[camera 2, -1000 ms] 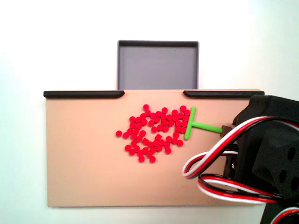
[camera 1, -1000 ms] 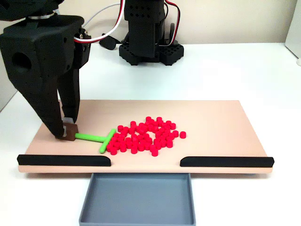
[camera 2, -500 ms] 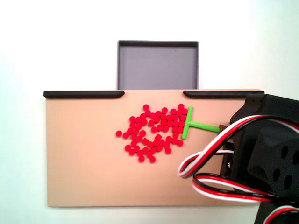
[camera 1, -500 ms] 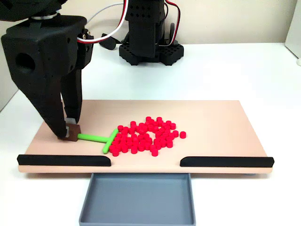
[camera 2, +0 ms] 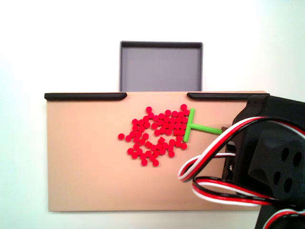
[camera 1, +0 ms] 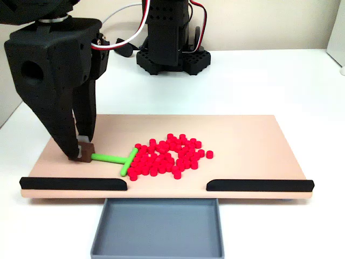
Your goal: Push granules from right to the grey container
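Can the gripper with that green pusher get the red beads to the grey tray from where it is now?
Probably yes. The gripper holds the green T-shaped pusher against the red beads, and the gap between the black strips opens onto the grey tray, though its heading is sideways.

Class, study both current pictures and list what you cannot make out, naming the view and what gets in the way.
1. How the hand grips the green stick: in one fixed view the stick's end sits in a brown block at the fingertips; in the other, cables cover it.
2. The exact count of red beads: too small and crowded in both fixed views.
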Action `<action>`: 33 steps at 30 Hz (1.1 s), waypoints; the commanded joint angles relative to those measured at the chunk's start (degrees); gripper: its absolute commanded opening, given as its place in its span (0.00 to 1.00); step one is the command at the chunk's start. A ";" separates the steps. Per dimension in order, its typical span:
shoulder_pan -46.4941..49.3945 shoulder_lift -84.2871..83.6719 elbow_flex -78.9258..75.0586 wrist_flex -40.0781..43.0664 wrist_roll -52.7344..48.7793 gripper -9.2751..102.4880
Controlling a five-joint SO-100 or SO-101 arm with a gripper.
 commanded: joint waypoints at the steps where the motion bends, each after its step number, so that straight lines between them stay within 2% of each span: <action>1: -0.88 0.18 -1.49 0.18 -21.53 0.08; 33: -1.32 0.44 -1.49 -0.26 -15.47 0.08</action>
